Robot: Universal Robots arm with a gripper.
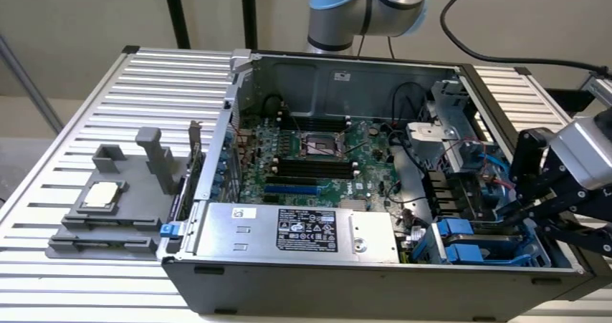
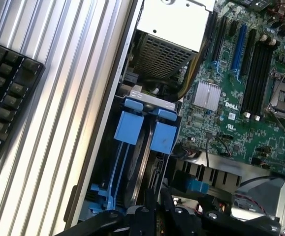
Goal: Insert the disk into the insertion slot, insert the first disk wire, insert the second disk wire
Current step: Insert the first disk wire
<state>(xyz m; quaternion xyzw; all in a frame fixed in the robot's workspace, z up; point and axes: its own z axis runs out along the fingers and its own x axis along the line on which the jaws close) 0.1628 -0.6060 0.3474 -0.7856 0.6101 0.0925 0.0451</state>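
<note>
Exterior view. At the exterior view's right, by the near corner of the computer case (image 1: 383, 283), my gripper (image 1: 521, 217) hangs over the insertion slot (image 1: 497, 243). The jaws are nearly closed, and I cannot make out anything between them.
- Around: the power supply (image 1: 297, 230) lies just beside the slot, toward the exterior view's left. The motherboard (image 1: 316, 158) is behind it. Red and blue cables (image 1: 478, 155) hang near the back of the cage.
- The grey stand (image 1: 105, 205) sits on the slatted table (image 1: 172, 79), well apart from the work.
- Risk, my judgement: my wrist body is close to the case's side wall. Any sideways drift could knock it against the rim.

Wrist view.
- The disk (image 2: 141, 164) appears as a silver edge standing between the two blue tabs (image 2: 130, 125). I judge it to be inside the slot. How deep it sits I cannot tell.
- My fingertips (image 2: 144, 216) are slightly apart just above the end of the disk farthest from the tabs.
- In the way: a blue connector (image 2: 196, 186) and thin wires (image 2: 216, 142) lie just beside the cage on the motherboard side. A yellow-and-black cable bundle (image 2: 189, 78) runs from the power supply toward the tabs.
- Risks, my judgement: nearly closed fingers this low could catch a thin wire and drag it. A disk that is not fully seated could bind in the ribbed rails if pushed at a tilt. A skewed plug could bend its contacts.
- The keyboard (image 2: 4, 88) lies outside the case wall and is no obstacle.
</note>
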